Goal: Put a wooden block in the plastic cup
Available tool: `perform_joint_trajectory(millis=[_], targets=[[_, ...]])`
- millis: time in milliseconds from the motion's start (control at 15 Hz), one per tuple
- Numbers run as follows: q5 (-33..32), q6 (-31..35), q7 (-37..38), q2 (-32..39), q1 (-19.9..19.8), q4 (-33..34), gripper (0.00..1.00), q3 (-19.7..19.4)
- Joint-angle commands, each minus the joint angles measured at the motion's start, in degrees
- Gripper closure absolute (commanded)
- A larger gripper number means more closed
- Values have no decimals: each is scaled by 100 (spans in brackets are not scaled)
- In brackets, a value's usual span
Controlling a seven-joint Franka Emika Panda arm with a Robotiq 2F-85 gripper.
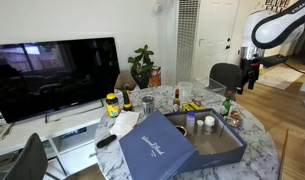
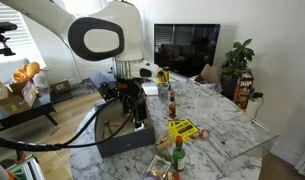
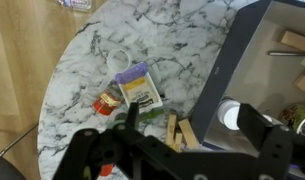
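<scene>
In the wrist view, two or three light wooden blocks (image 3: 178, 131) lie on the marble table, against the outer wall of the dark blue box (image 3: 216, 75). A small white-rimmed plastic cup (image 3: 119, 62) stands on the marble farther off, apart from the blocks. My gripper (image 3: 190, 116) is open and empty, hovering above the blocks and the box wall. More wooden pieces (image 3: 293, 41) lie inside the box. In both exterior views the gripper (image 1: 249, 72) (image 2: 133, 102) hangs above the table.
A yellow packet (image 3: 142, 88) (image 2: 182, 128) and a red packet (image 3: 105, 102) lie between the cup and the blocks. A white round container (image 3: 230, 113) sits inside the box. Sauce bottles (image 2: 177, 150) stand near the table edge. The box lid (image 1: 157, 148) leans open.
</scene>
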Motion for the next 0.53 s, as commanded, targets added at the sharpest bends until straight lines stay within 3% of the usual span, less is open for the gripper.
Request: perform_joint_trajectory(millis=[0, 200, 467], targets=[[-4, -18, 3, -5, 9, 20, 0, -8], [179, 988, 257, 1056, 84, 194, 0, 22], [509, 1737, -116, 2410, 174, 572, 0, -25]])
